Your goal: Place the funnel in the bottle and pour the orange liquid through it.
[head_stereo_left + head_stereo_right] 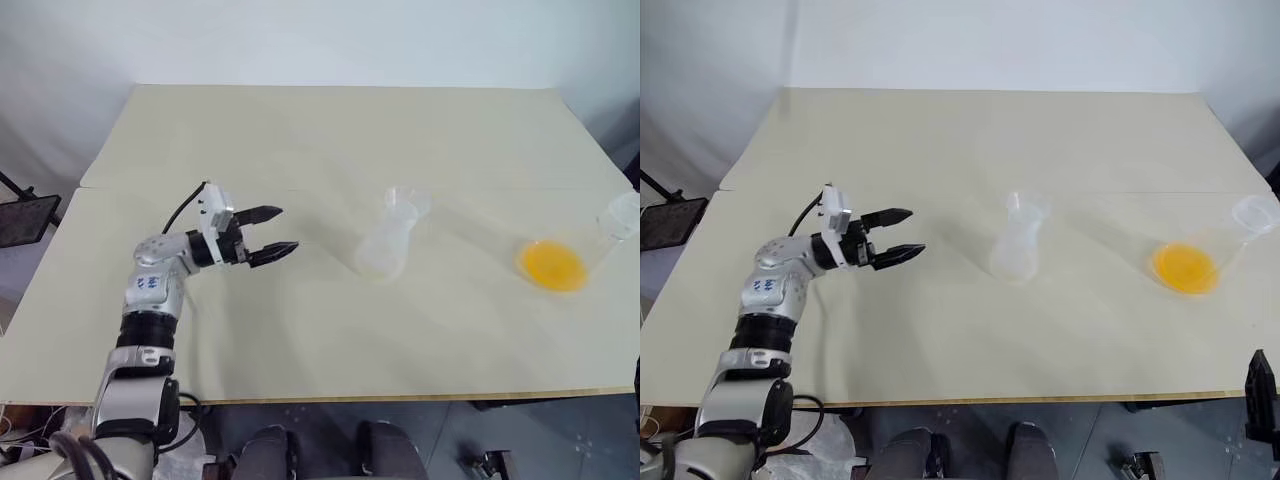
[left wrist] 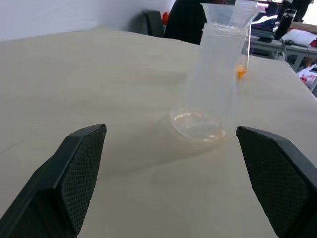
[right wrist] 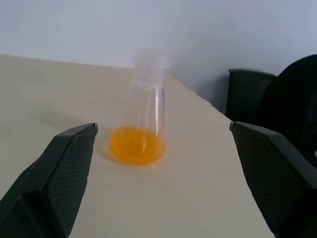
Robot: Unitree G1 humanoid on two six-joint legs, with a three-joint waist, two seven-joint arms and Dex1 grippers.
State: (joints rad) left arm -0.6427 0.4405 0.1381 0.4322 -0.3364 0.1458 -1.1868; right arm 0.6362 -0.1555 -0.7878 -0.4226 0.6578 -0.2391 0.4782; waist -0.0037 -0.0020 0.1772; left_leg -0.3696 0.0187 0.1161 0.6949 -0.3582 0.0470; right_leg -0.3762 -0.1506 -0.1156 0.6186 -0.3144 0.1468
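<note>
So the bottle (image 1: 383, 252) is sitting mid-table with the funnel (image 1: 407, 203) already perched in its neck, tilted a bit toward the far right. Both look like thin, light plastic or glass, so I'd guess the pair tips over if you so much as nudge it, and the funnel is only resting there, nothing locks it in.

The orange liquid (image 1: 552, 265) is a shallow pool in the bottom of the clear flask (image 1: 598, 243), well off to the right near the table (image 1: 300, 130) edge. That flask is what you'd grab next: smooth, probably slippery, bottom-heavy with the liquid. I'd take it around the narrower upper body or neck, not the wide base, and squeeze gently since it may be fragile.

Your left gripper (image 1: 272, 232) hovers left of the bottle, fingers spread wide, nothing in them, pointing at it. Your right gripper (image 3: 163, 163) is also wide open and empty, looking at the flask from near the table's edge; you could steady the bottle with the left while pouring
</note>
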